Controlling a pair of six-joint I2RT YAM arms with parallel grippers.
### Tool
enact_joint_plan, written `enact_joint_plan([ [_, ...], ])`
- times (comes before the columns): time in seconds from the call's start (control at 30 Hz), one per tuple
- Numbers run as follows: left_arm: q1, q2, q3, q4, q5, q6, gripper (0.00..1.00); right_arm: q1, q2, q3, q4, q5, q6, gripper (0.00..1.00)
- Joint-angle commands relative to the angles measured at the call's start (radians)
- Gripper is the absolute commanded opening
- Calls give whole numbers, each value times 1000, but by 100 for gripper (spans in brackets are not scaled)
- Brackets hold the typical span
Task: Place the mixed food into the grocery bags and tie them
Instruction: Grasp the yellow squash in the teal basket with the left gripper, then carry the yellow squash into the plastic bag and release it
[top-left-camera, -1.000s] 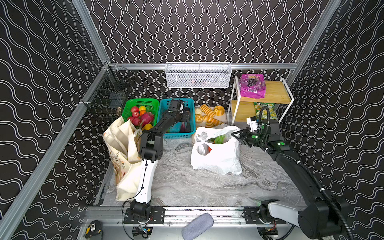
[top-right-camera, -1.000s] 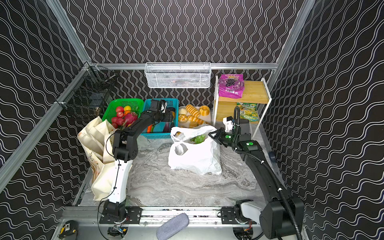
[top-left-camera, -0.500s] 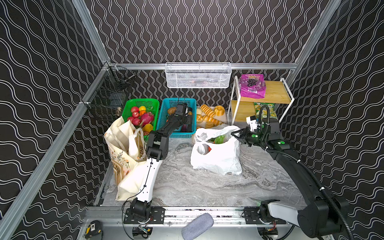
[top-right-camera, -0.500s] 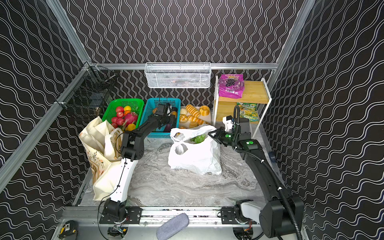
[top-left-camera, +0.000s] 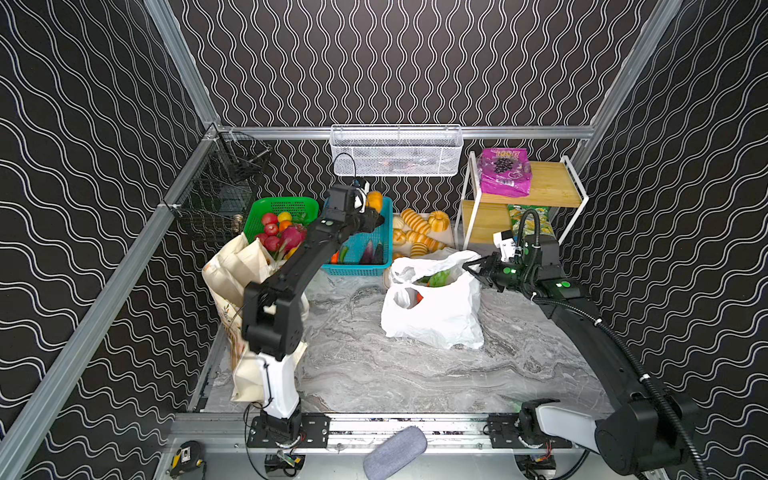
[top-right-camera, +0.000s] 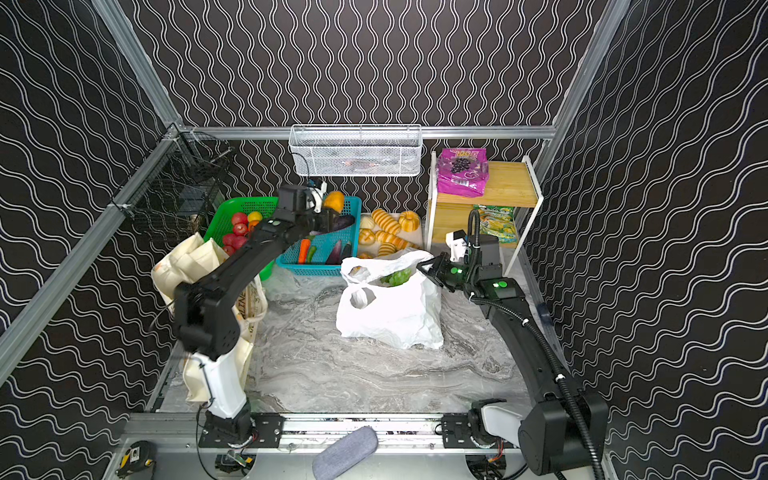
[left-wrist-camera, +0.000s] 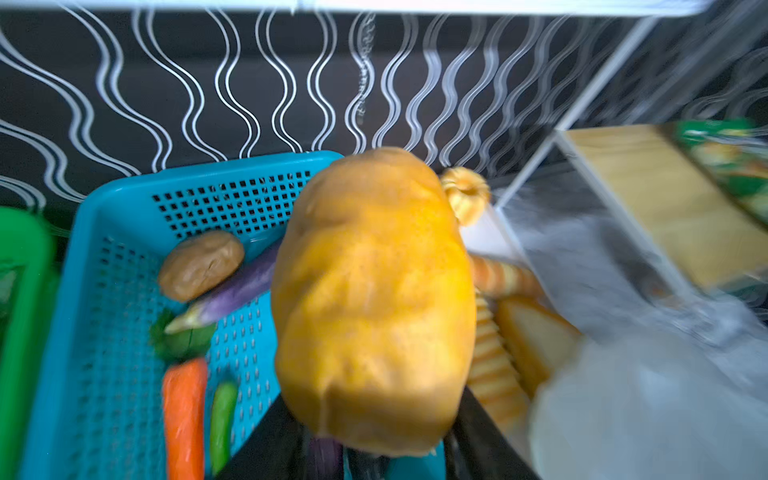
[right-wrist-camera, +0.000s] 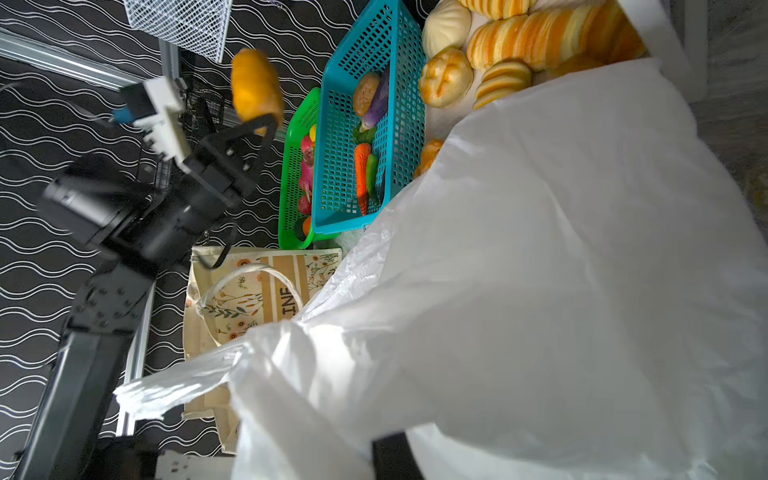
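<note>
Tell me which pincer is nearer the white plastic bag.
Right. The right pincer is shut on the rim of the white plastic bag. The left pincer is apart from it, above the blue basket, holding an orange toy vegetable.

The walls (top-left-camera: 374, 62) are black with white wavy lines. The counter (top-left-camera: 374, 365) is marbled grey and white. The plastic carrier bag (top-left-camera: 436, 316) is plain white. The canvas tote (right-wrist-camera: 249, 291) is cream with a flower print and dark lettering. The toy vegetable (left-wrist-camera: 374, 299) is mottled yellow-orange. The vegetable basket (left-wrist-camera: 124, 195) is teal and the fruit basket (top-left-camera: 282, 205) is green. The toy carrot (left-wrist-camera: 185, 415) is orange, the toy eggplant (left-wrist-camera: 237, 291) is purple, and the snack packet (top-left-camera: 504, 172) is magenta with dark grapes.
</note>
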Motion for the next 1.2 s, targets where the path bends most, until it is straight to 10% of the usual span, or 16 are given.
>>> enact_joint_plan([
  [0.0, -8, -185, -117, 70, 85, 17, 47, -1, -8, 12, 28, 14, 19, 0],
  [0.37, -156, -609, -415, 22, 572, 277, 43, -1, -44, -22, 60, 17, 50, 0],
  [0.67, -358, -445, -307, -243, 557, 440, 40, -1, -50, -24, 55, -1, 49, 0],
  [1.17, -426, -152, -76, -312, 185, 368, 42, -1, -73, -22, 55, -67, 16, 0],
])
